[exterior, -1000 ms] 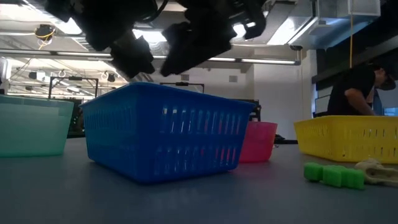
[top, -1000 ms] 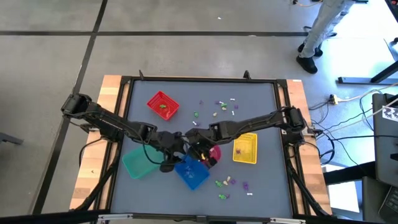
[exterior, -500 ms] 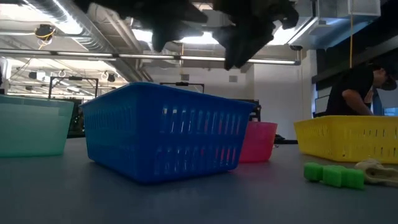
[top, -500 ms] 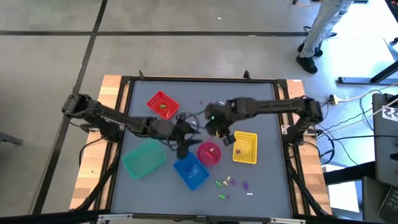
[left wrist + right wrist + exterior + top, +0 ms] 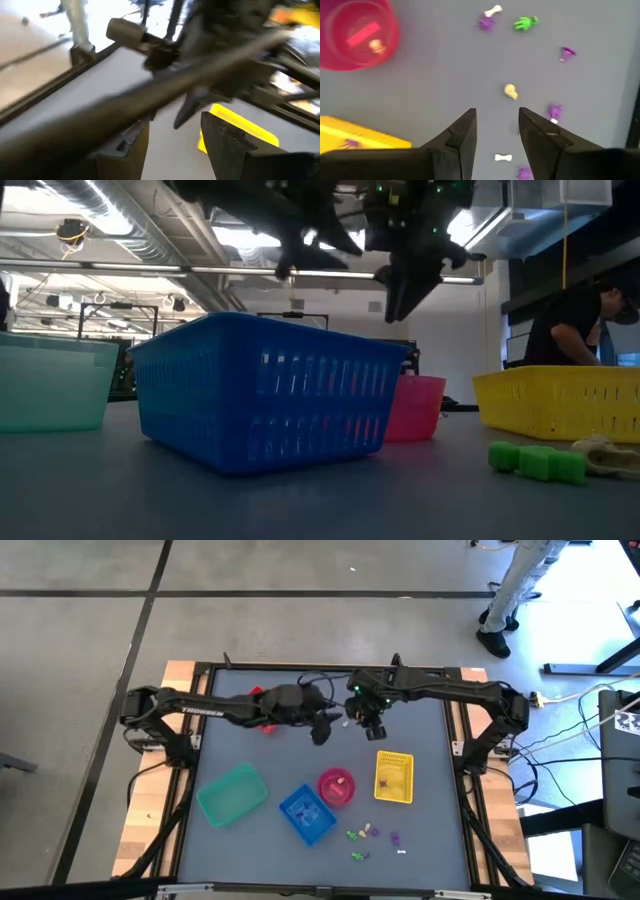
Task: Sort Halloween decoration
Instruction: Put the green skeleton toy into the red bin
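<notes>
Partway done: a few trinkets sit in the pink bowl (image 5: 355, 32) and baskets, many trinkets (image 5: 510, 91) still loose on the surface (image 5: 420, 720). Right tool (image 5: 496, 131) spread, empty, above the far scatter; left tool (image 5: 172, 135) spread, empty, alongside.

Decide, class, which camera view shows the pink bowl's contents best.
The right wrist view: it looks down into the pink bowl, showing a cream trinket inside. High view shows it small; low view only its side; left wrist view misses it.
</notes>
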`<state>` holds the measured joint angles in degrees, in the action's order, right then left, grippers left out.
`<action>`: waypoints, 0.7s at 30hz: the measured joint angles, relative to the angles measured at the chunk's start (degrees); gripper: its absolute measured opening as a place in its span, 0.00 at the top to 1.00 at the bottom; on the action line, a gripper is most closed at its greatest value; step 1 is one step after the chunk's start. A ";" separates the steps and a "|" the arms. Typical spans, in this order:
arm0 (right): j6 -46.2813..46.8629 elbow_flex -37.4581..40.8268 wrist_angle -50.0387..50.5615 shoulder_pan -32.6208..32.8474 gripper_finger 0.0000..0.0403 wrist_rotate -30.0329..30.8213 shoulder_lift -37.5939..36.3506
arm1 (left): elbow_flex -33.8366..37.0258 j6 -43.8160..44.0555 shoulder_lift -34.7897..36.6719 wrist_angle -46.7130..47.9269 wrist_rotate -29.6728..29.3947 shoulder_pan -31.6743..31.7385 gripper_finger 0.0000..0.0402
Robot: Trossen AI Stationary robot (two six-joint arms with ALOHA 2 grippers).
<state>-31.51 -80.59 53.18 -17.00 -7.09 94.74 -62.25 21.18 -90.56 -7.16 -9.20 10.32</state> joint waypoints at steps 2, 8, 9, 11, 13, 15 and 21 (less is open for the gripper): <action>1.22 0.43 -1.75 -1.04 0.65 0.02 0.02 | -0.76 2.41 -1.42 2.35 1.10 1.61 0.59; 2.64 0.82 -6.24 -2.26 0.65 1.04 0.78 | -1.19 4.70 -4.56 8.15 2.95 4.84 0.59; 2.79 0.81 -6.92 -2.22 0.65 1.66 0.80 | -1.18 4.94 -5.11 8.25 2.92 5.18 0.59; 2.80 0.78 -7.02 -2.19 0.65 2.93 0.96 | -1.15 4.73 -6.20 8.40 2.98 5.85 0.59; 2.86 0.78 -7.45 -2.16 0.65 3.91 1.59 | -1.08 4.79 -7.41 8.49 2.94 6.58 0.59; 3.24 0.78 -7.48 -2.26 0.65 4.62 2.07 | -1.12 4.25 -8.64 8.55 2.94 7.21 0.59; 3.21 0.78 -7.53 -2.26 0.65 10.27 3.93 | -1.04 3.48 -12.04 9.18 4.04 8.80 0.59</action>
<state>-28.30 -79.81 45.65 -19.26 3.17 98.67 -63.29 24.67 -102.60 2.02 -5.16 19.12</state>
